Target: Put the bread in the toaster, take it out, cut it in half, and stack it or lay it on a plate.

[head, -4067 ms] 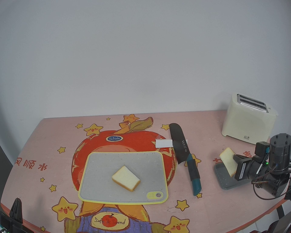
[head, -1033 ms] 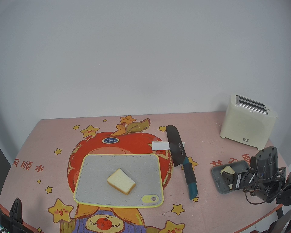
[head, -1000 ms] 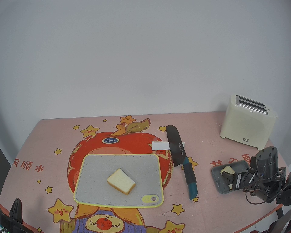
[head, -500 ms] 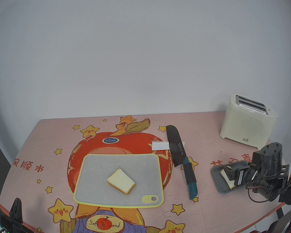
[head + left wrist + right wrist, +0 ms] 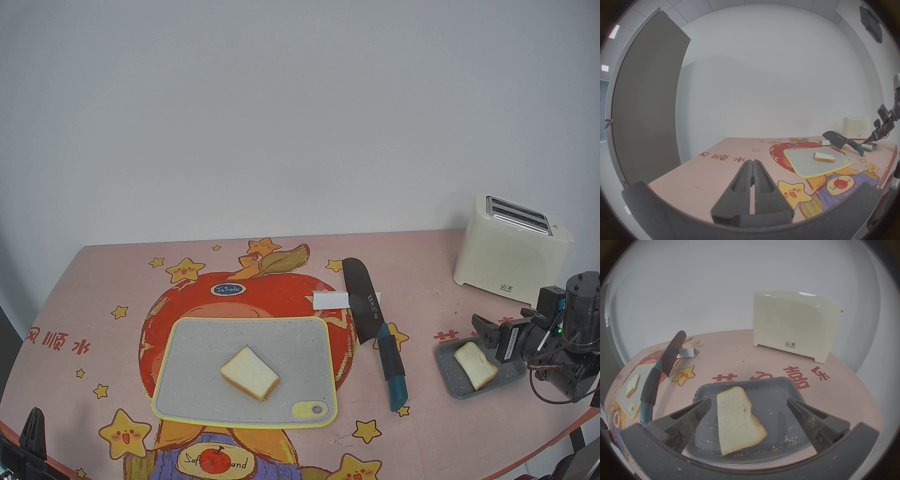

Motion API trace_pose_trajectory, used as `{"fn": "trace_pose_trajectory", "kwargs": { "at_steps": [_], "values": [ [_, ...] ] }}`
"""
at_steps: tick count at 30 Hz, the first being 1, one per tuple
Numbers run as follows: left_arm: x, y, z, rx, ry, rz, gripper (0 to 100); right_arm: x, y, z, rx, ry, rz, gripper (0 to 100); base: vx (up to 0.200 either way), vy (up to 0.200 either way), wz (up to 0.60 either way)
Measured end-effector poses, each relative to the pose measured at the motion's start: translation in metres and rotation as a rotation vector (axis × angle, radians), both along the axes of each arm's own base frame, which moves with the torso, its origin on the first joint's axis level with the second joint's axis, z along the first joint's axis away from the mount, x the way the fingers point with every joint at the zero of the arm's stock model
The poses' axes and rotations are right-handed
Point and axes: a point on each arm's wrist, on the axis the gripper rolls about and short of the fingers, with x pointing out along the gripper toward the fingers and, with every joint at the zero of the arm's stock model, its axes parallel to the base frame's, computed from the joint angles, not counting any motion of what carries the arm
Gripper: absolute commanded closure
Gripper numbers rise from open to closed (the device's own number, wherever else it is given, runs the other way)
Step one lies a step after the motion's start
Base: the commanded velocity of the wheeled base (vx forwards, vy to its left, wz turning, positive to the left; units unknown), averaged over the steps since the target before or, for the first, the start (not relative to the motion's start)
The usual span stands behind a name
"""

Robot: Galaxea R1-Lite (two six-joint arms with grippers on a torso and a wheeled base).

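One half slice of bread (image 5: 476,365) (image 5: 737,418) lies flat in the grey plate (image 5: 450,375) (image 5: 778,390) at the table's right. My right gripper (image 5: 494,334) (image 5: 748,418) is open just above and beside the plate, holding nothing. The other half slice (image 5: 250,373) (image 5: 824,157) lies on the grey cutting board (image 5: 194,356) (image 5: 800,159). The cream toaster (image 5: 511,250) (image 5: 795,324) stands at the back right. A black knife (image 5: 375,325) (image 5: 662,365) with a teal handle lies between board and plate. My left gripper (image 5: 752,193) is shut and off the table's left front corner.
A small white card (image 5: 331,300) lies under the knife blade. The pink table (image 5: 425,281) has free room at the back and left. The plate sits close to the table's right front edge.
The right gripper lowered the half slice into the grey plate, let go of it, and drew back and up, now open. The slice now lies flat.
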Motion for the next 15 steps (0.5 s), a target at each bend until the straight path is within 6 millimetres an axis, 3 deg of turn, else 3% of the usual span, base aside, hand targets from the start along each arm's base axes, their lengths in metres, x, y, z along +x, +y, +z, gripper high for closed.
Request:
{"fn": "trace_pose_trajectory", "kwargs": {
  "at_steps": [5, 6, 15],
  "values": [
    [0.0, 0.0, 0.0, 0.0, 0.0, -0.002, 100, 0.0, 0.0, 0.004, 0.008, -0.015, 0.002, 0, 0.0, 0.0, 0.0],
    [0.0, 0.0, 0.0, 0.0, 0.0, -0.002, 0, 0.0, 0.0, 0.005, 0.009, -0.018, 0.002, 0, 0.0, 0.0, 0.0],
    [0.0, 0.0, 0.0, -0.001, -0.001, -0.001, 0, -0.005, -0.003, 0.013, 0.005, -0.049, 0.014, 0, 0.0, 0.0, 0.0]
  ]
}}
